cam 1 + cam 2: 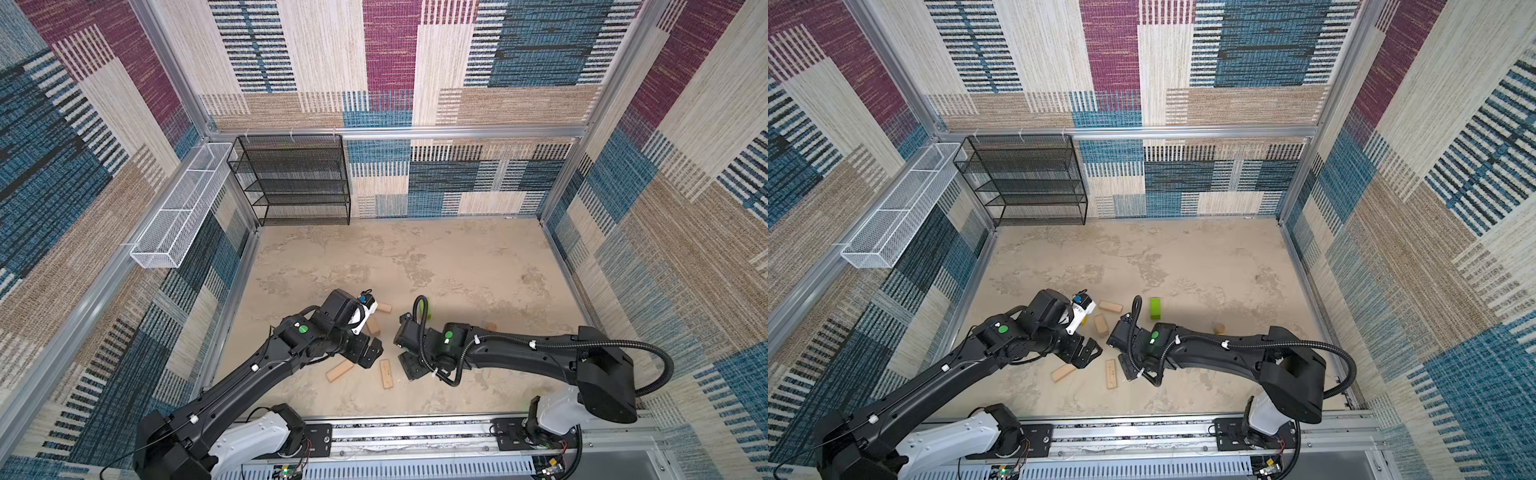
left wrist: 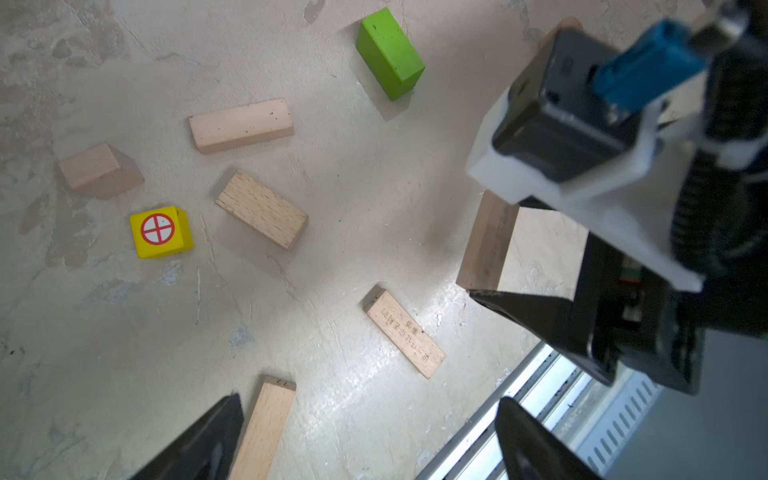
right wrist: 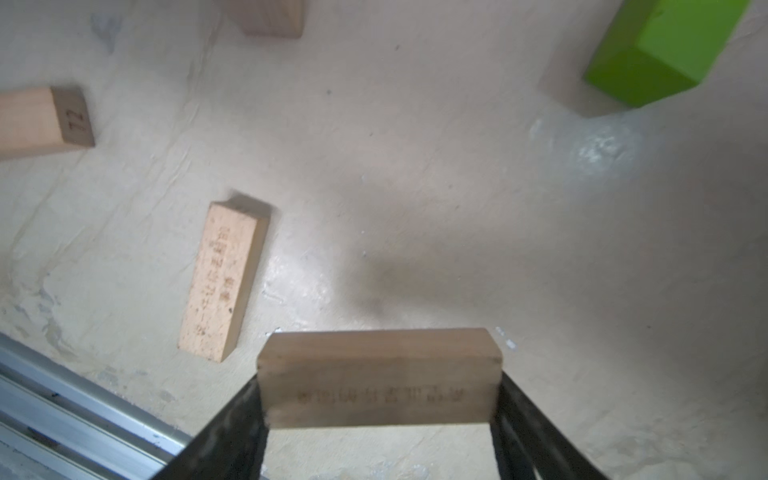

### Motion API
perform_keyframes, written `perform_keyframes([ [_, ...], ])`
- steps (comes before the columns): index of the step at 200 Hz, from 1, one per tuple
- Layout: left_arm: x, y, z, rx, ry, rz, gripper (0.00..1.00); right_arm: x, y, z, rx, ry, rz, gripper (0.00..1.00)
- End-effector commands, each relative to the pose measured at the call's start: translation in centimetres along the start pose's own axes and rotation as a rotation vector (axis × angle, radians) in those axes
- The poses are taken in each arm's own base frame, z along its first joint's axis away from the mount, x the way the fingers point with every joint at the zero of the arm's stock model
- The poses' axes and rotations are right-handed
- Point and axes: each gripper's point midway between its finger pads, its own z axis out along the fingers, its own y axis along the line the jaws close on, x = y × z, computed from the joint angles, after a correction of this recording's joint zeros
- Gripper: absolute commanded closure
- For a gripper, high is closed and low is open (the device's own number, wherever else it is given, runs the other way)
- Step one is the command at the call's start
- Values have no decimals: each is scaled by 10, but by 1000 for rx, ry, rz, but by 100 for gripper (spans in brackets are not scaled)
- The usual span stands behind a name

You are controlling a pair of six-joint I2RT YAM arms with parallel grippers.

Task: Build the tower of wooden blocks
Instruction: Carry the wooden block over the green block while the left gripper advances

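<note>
left gripper [image 2: 370, 411]: jaws spread wide, nothing between them; it hovers low over the table [image 1: 457, 270].
right gripper [image 1: 410, 368]: clamped on a tan brick [image 3: 378, 378], one finger on each short end, so the long axis of the brick spans my gap; the brick is off the table.
tower: not begun; in no view does one block rest on another.
loose blocks: all lie flat and apart, near my 2 arms: green oblong [image 1: 1155, 308], yellow cube w/ red mark [image 2: 160, 232], small tan block [image 2: 99, 170], one plain brick [image 2: 242, 124], a second plain brick [image 2: 262, 210], printed brick [image 2: 405, 332]. a tan piece [image 1: 1219, 328] shows beside my right arm, shape unclear.
key relation: the brick marked 12 [image 2: 266, 428] lies just under my left gripper, close to one finger, not centred in the gap. its long axis runs crosswise to my closing line, so i judge the jaws meet its long sides after a small side shift.
nearer arm: left for the brick marked 12; the printed brick lies between both grippers, approx. equally near.
next, my guess: the right arm sets its brick down as base. held by the ends only, it may pivot.
containers: white wire basket [image 1: 174, 208] on the left wall, black mesh shelf [image 1: 291, 178] at the back; i see nothing in them; both well apart from the blocks.
</note>
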Motion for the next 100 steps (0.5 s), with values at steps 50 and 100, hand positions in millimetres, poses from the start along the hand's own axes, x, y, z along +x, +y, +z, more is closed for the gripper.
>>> perform_keyframes([
  [50, -66, 3, -8, -67, -146, 178, 1, -52, -20, -35, 9, -113, 71, 100],
  [100, -123, -3, -35, -105, -288, 274, 1, -68, -62, -66, 30, -204, 275, 100],
])
